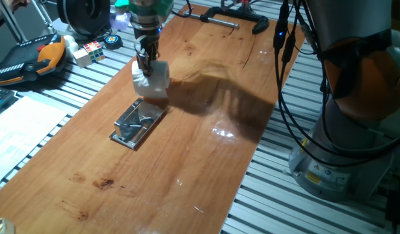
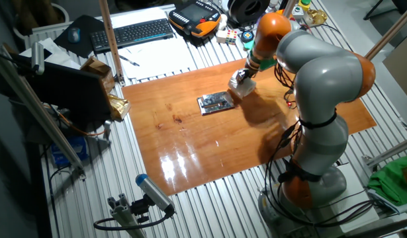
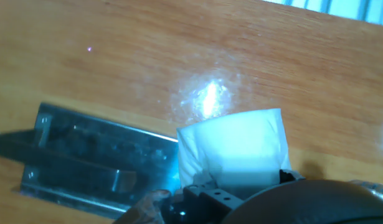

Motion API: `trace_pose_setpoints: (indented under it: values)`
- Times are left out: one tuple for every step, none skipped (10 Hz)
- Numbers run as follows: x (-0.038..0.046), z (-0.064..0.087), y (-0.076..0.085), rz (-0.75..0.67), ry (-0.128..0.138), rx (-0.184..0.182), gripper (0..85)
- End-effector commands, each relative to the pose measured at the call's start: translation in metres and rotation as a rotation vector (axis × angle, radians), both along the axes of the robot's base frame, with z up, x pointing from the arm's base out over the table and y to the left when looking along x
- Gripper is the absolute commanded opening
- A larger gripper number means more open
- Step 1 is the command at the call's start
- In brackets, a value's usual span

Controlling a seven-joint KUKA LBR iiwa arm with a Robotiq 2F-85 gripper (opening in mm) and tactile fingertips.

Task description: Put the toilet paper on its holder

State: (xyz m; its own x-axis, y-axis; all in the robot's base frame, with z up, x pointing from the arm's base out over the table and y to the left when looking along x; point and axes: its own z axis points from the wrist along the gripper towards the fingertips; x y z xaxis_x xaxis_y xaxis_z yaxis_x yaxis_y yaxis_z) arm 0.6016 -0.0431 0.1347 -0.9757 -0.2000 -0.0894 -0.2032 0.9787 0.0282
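The white toilet paper (image 1: 153, 79) hangs just above the wooden table, with my gripper (image 1: 145, 63) shut on it from above. The roll is beside the far end of the silver holder (image 1: 138, 123), which lies flat on the table with its raised bar up. From the other fixed view, the toilet paper (image 2: 243, 84) sits at the right end of the holder (image 2: 216, 103). In the hand view the toilet paper (image 3: 233, 151) fills the lower middle, and the holder (image 3: 91, 160) lies to its left with the bar crossing it. The fingers are in view against the roll.
A multicoloured puzzle cube (image 1: 88, 52) and an orange-black pendant (image 1: 30, 58) lie off the board's far left. A black-handled clamp (image 1: 235, 18) rests at the far end of the table. The wooden board (image 1: 186, 169) is edged by slatted aluminium.
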Motion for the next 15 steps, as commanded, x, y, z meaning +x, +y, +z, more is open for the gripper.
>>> trace_pose_setpoints:
  values:
    - [0.0012,-0.001,0.000,-0.244,0.042,0.029,0.7]
    - [0.0003,-0.001,-0.001,-0.355,0.019,0.035,0.7]
    - [0.0007,0.000,-0.003,-0.442,0.006,0.040,0.7]
    - [0.0009,0.001,-0.004,-0.517,0.005,0.043,0.7]
    - [0.0009,0.003,-0.004,-0.632,0.007,0.045,0.7]
    - [0.0012,0.004,-0.004,-0.723,0.002,0.028,0.7]
    - [0.0013,0.004,-0.005,-0.820,0.013,0.034,0.7]
    - [0.0018,0.006,-0.004,-0.877,0.032,0.010,0.7]
    - [0.0022,0.009,-0.004,-0.953,0.028,0.010,0.7]
    - [0.0013,0.012,-0.003,-1.020,0.006,0.041,0.7]
    - [0.0008,0.012,-0.003,-1.033,0.001,0.055,0.7]
    - [0.0004,0.010,-0.004,-1.032,0.018,0.072,0.7]
    - [0.0008,0.010,-0.004,-1.108,-0.005,0.058,0.7]
    - [0.0013,0.011,-0.005,-1.141,-0.005,0.052,0.7]
    - [0.0016,0.011,-0.004,-1.166,0.005,0.052,0.7]
